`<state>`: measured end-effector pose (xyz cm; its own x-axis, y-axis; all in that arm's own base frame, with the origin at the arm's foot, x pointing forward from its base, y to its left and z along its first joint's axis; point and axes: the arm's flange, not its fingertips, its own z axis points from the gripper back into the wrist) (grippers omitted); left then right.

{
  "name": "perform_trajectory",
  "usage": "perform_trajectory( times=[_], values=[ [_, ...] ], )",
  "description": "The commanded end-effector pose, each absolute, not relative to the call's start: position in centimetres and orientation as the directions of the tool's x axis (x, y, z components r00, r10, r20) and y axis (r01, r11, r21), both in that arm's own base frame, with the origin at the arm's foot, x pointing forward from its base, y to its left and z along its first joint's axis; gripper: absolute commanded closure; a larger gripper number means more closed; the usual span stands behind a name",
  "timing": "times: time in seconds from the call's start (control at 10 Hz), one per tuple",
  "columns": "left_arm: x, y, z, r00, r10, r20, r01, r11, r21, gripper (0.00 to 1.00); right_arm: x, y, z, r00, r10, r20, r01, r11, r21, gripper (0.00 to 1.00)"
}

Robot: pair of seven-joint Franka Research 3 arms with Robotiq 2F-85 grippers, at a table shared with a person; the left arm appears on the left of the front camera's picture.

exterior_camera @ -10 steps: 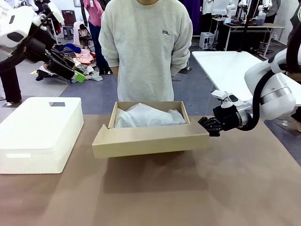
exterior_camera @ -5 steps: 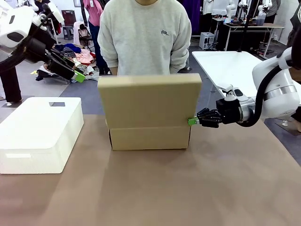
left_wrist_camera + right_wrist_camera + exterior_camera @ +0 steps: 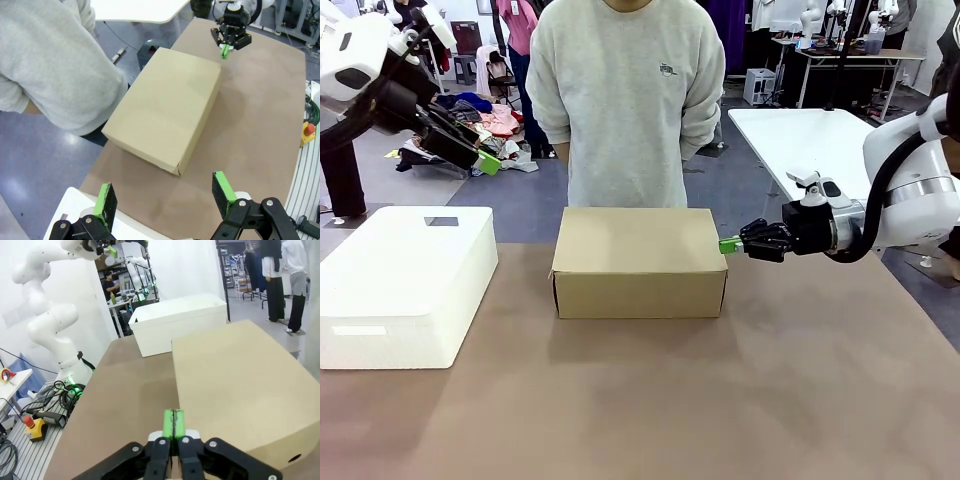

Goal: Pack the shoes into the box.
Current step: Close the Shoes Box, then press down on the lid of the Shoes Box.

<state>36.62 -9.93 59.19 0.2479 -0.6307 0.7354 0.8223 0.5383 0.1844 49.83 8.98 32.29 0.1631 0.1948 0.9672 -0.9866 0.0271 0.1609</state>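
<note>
The box [image 3: 640, 262] is a brown cardboard shoebox standing shut in the middle of the table, its lid flat on top. The shoes are hidden. My right gripper [image 3: 730, 244] is shut with nothing in it, and its green tips rest at the lid's right edge. From its own wrist view the right gripper [image 3: 173, 424] has its pads pressed together beside the box [image 3: 240, 385]. My left gripper [image 3: 480, 155] hangs high at the far left, well away from the box. In the left wrist view the left gripper [image 3: 165, 197] stands open and empty off to the side of the box [image 3: 167, 110].
A large white rounded block [image 3: 405, 285] sits on the table's left side. A person in a grey sweatshirt [image 3: 630, 100] stands right behind the box. Bare brown tabletop [image 3: 720, 400] stretches in front of the box and to its right.
The box's lid swung up from its open position over the front, stood upright, then came down shut. My right gripper followed at its right edge, rising slightly. The left arm stayed still.
</note>
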Motion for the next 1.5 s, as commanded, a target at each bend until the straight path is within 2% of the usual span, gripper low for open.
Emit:
perform_trajectory(
  times=[0.0,0.1,0.2,0.9,1.1,1.4],
  values=[
    [36.8,-9.8,59.2,0.233,-0.63,0.74,0.832,0.524,0.184,0.0,49.9,9.7,33.2,0.117,0.21,0.971,-0.993,0.041,0.11,1.0],
    [36.8,-9.8,59.2,0.233,-0.63,0.74,0.832,0.524,0.184,0.0,49.7,9.8,33.8,0.104,0.237,0.966,-0.994,0.011,0.105,1.0],
    [36.8,-9.8,59.2,0.233,-0.63,0.74,0.832,0.524,0.184,0.0,49.9,9.0,32.5,0.156,0.199,0.967,-0.988,0.029,0.153,1.0],
    [36.8,-9.8,59.2,0.233,-0.63,0.74,0.832,0.524,0.184,0.0,49.8,9.0,32.4,0.159,0.206,0.966,-0.987,0.027,0.157,1.0],
    [36.8,-9.8,59.2,0.233,-0.63,0.74,0.832,0.524,0.184,0.0,50.1,8.6,34.8,0.175,0.26,0.95,-0.984,0.08,0.159,1.0],
    [36.8,-9.8,59.2,0.233,-0.63,0.74,0.832,0.524,0.184,0.0,50.2,8.0,37.6,0.209,0.349,0.913,-0.978,0.073,0.196,1.0]
  ],
)
